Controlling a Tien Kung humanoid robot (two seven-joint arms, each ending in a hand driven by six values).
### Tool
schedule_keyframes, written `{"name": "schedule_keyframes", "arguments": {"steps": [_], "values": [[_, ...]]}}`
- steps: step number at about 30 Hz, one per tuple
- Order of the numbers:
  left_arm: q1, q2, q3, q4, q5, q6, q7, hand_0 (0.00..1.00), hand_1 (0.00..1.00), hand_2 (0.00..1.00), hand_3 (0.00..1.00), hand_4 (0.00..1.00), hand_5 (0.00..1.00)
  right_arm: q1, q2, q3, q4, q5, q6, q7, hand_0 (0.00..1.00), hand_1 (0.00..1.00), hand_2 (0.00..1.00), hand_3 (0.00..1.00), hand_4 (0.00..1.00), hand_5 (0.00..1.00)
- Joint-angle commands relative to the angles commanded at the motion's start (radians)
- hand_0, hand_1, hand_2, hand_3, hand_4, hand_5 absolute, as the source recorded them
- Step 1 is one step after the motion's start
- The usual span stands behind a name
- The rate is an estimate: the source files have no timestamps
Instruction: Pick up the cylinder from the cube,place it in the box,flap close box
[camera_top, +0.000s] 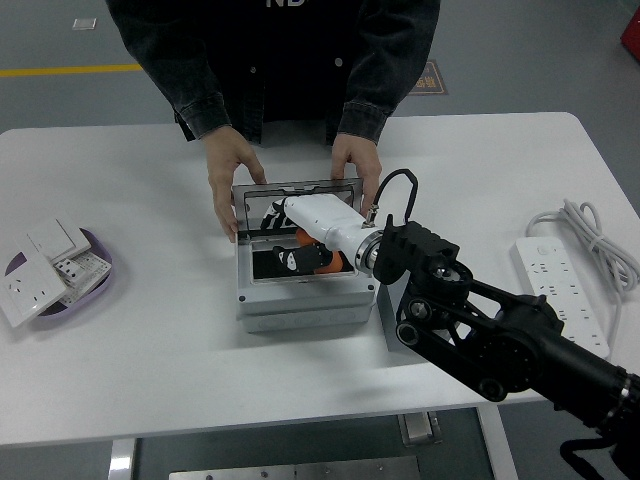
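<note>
The robot's right hand (300, 232) reaches from the lower right into the open grey box (300, 298) at the middle of the white table (150, 340). Its white shell covers most of the box's opening, and its dark fingers (283, 259) are spread open inside, letting go of an orange cylinder (322, 262), which shows only as patches of orange below the hand, over the box's dark interior.

A person stands at the far side of the table, with one hand (232, 175) on the box's far left corner and the other hand (358, 165) at its far right corner, beside the upright lid (296, 189). A black cable (398, 190) loops up from the robot's wrist just beside that second hand.

At the table's left edge a purple dish (95, 285) carries white wall switches and sockets (45, 265). At the right lies a white power strip (560, 290) with its coiled cord (595, 235), well apart from the box.
</note>
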Motion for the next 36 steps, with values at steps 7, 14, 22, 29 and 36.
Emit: {"name": "schedule_keyframes", "arguments": {"steps": [7,14,22,29,36], "values": [[0.002,-0.002,0.024,0.0,-0.021,-0.001,-0.011,0.634,0.658,0.582,0.656,0.718,0.342,-0.008,-0.037,0.017,0.009,0.106,-0.031,0.052,0.724,0.678,0.695,0.71,0.656,0.157],[0.008,-0.004,0.031,0.0,-0.033,0.0,-0.014,0.634,0.659,0.581,0.655,0.714,0.345,-0.033,-0.129,0.098,0.112,0.324,-0.091,0.161,0.725,0.675,0.696,0.712,0.667,0.162],[0.008,-0.005,0.039,0.0,-0.04,0.0,-0.018,0.633,0.659,0.582,0.652,0.709,0.345,0.015,-0.175,0.181,0.184,0.421,-0.102,0.14,0.686,0.657,0.684,0.695,0.681,0.218],[0.006,-0.003,0.044,0.0,-0.043,-0.001,-0.019,0.633,0.658,0.581,0.651,0.707,0.343,0.066,-0.171,0.173,0.138,0.405,-0.093,0.106,0.687,0.655,0.682,0.693,0.682,0.237],[0.003,0.002,0.041,0.0,-0.038,-0.001,-0.017,0.633,0.658,0.581,0.65,0.707,0.344,0.099,-0.155,0.127,0.08,0.421,-0.088,0.093,0.69,0.651,0.68,0.692,0.688,0.251]]}}
